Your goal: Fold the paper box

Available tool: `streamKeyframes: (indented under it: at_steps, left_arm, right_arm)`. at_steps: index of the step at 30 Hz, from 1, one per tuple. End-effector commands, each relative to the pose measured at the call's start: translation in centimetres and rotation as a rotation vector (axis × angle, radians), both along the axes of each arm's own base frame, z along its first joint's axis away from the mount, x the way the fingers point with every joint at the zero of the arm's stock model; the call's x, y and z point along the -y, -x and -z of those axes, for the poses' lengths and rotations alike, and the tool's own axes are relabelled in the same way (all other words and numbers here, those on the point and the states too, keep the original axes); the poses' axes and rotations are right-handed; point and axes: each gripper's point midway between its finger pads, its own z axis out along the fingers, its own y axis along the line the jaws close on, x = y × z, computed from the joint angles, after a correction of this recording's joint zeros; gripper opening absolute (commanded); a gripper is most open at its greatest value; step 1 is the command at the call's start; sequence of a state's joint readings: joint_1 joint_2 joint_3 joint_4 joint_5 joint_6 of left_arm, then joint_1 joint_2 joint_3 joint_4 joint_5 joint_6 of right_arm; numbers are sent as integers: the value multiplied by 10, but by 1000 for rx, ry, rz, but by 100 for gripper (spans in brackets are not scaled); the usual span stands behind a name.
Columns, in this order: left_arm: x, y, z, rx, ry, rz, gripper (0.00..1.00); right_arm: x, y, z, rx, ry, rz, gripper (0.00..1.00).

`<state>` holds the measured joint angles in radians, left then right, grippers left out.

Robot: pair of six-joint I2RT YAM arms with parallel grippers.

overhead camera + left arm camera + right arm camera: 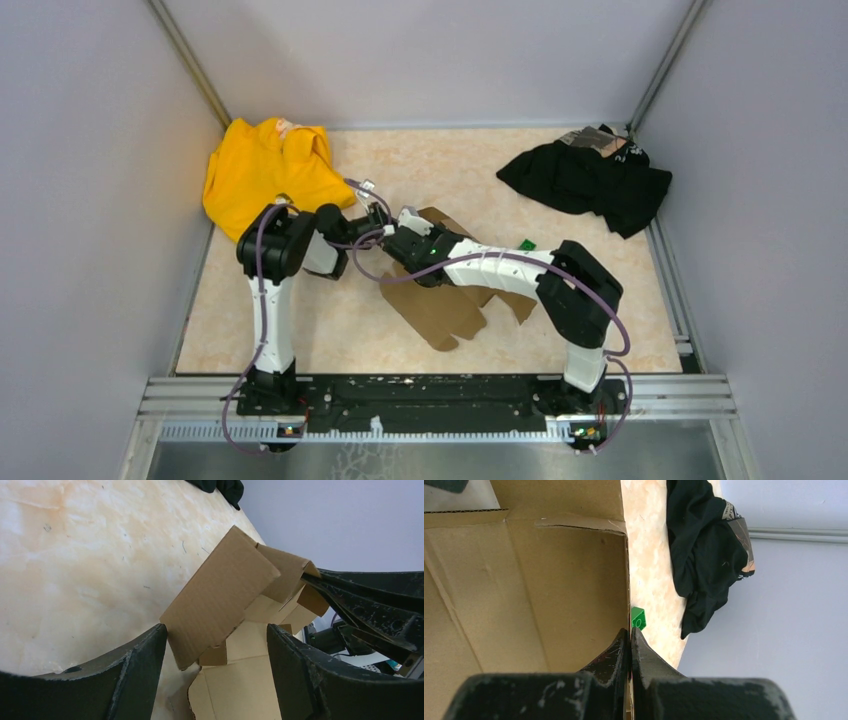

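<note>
1. Pinching a thin upright edge of the paper box (pixel 524 590), the right gripper (pixel 629 636) is seen clenched. Its black, scuffed fingers (pixel 604 662) are pressed flat together, and the cardboard wall runs down into the seam between them.
2. The left gripper (pixel 216 642) is seen spread wide and released. Its dark, curved fingers (pixel 135 675) stand on either side of a raised rectangular flap, and nothing is grasped. Whether the flap's edge touches either finger cannot be told.
3. The box is made of plain brown corrugated cardboard, matt and unprinted, die-cut with notched flaps and straight crease lines. Part of the sheet lies flat, while several panels are lifted at angles.
4. The box is found near the middle of the table (pixel 400 165), a glossy beige surface with a marbled pattern. It lies between the two arms and partly under their wrists.
5. A small green cube (pixel 638 617) is seen on the table just beside the box's raised wall.
6. A crumpled black garment (pixel 704 545) is heaped at the far right corner and a yellow garment (pixel 265 170) at the far left, both well apart from the box.
</note>
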<state>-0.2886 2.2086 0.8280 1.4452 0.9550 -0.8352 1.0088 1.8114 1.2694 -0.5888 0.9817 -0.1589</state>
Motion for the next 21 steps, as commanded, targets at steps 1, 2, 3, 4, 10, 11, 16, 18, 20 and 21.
streamKeyframes:
  at_steps: [1, 2, 3, 4, 10, 11, 16, 18, 20, 21]
  left_arm:
    - [5, 12, 2, 79, -1, 36, 79]
    - [5, 13, 2, 79, -3, 37, 79]
    - [5, 14, 1, 85, -2, 37, 79]
    - [4, 16, -1, 89, 0, 36, 79]
    - [1, 29, -8, 111, 21, 57, 80]
    - [0, 31, -9, 116, 23, 61, 80]
    - [-6, 36, -16, 134, 46, 78, 80]
    - [-10, 32, -17, 133, 52, 62, 79]
    - [-16, 27, -19, 129, 62, 47, 77]
    - [-19, 25, -20, 128, 68, 40, 77]
  right_arm:
    - [1, 5, -7, 65, 25, 18, 0]
    - [1, 6, -6, 68, 30, 17, 0]
    - [2, 7, -6, 73, 38, 17, 0]
    - [2, 8, -6, 76, 46, 17, 0]
    - [7, 13, 1, 83, 62, 18, 0]
    - [7, 14, 2, 81, 61, 17, 0]
    - [10, 18, 5, 76, 37, 20, 0]
    - [11, 18, 5, 75, 32, 20, 0]
    - [11, 19, 5, 76, 29, 18, 0]
    - [12, 20, 5, 76, 27, 18, 0]
